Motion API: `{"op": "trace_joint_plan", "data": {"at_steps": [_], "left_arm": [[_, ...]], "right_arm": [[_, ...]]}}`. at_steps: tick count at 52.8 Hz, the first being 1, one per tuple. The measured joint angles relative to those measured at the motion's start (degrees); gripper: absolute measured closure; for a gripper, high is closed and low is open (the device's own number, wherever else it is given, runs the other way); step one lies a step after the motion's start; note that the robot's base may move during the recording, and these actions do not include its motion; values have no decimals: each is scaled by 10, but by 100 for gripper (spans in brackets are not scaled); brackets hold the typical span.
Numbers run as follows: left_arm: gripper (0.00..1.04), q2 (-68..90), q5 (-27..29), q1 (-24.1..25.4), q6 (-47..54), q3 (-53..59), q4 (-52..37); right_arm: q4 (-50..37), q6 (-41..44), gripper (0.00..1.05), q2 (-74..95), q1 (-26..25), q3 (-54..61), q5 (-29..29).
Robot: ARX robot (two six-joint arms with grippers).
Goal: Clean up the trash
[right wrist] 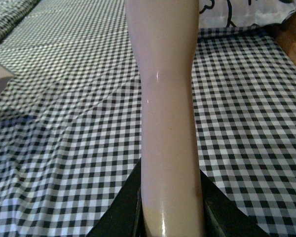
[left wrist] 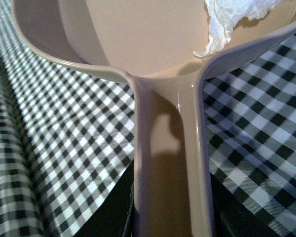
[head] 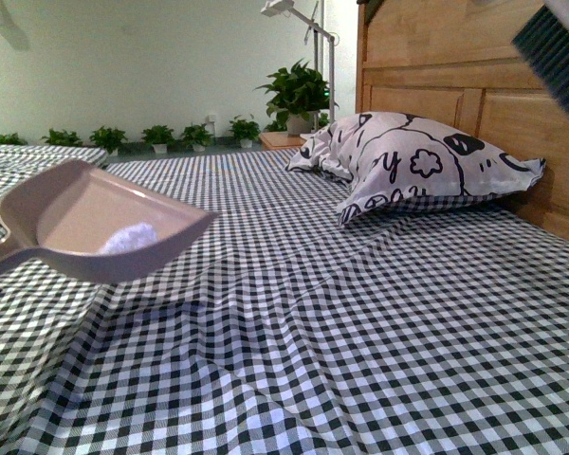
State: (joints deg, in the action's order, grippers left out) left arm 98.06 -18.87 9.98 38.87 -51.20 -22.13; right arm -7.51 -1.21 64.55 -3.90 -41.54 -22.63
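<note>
That crumpled trash (head: 130,237) already sits in the dustpan (head: 95,223) at left of frame, feather-light and soft, so keep your left tool clamped on the handle (left wrist: 168,163) and your right gripping the brush handle (right wrist: 168,123), pan level.

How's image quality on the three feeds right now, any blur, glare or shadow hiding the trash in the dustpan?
Front view: evenly lit, dustpan slightly soft, its shadow falling on the checked sheet; brush blurred at the frame corner. Left wrist view: trash sharp though cropped, handle casts a shadow on itself. Right wrist view: small glare streaks on the brush handle; trash not visible.
</note>
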Motion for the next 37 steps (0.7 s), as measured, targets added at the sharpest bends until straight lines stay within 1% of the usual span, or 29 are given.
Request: {"op": "trace_joint_plan", "data": {"at_steps": [4, 7, 8, 11, 17, 21, 25, 28, 31, 35, 37], "left_arm": [[79, -28, 22, 2, -43, 15, -34], [79, -61, 59, 3, -81, 32, -69], [79, -75, 88, 4, -100, 42, -86], [79, -111, 143, 12, -136, 66, -118], [79, -188, 192, 26, -177, 130, -144], [79, -240, 188, 27, -197, 171, -148], [79, -285, 180, 25, -206, 203, -145], [79, -315, 173, 24, -212, 223, -141], [79, -342, 170, 23, -215, 242, -138], [79, -376, 170, 22, -223, 265, -131], [79, -390, 170, 22, -226, 274, -125]], "right_arm": [[23, -12, 85, -52, -11, 5, -26], [39, -26, 85, -103, -25, 7, -57], [42, -32, 85, -117, -30, 8, -68], [56, -49, 85, -167, -50, 8, -105], [85, -84, 85, -254, -82, 12, -167], [105, -103, 85, -299, -96, 15, -198], [121, -118, 85, -321, -98, 16, -200], [136, -130, 85, -337, -94, 15, -185], [152, -141, 85, -348, -75, 13, -166], [174, -165, 85, -355, -32, 10, -115], [186, -180, 85, -359, 0, 9, -78]]}}
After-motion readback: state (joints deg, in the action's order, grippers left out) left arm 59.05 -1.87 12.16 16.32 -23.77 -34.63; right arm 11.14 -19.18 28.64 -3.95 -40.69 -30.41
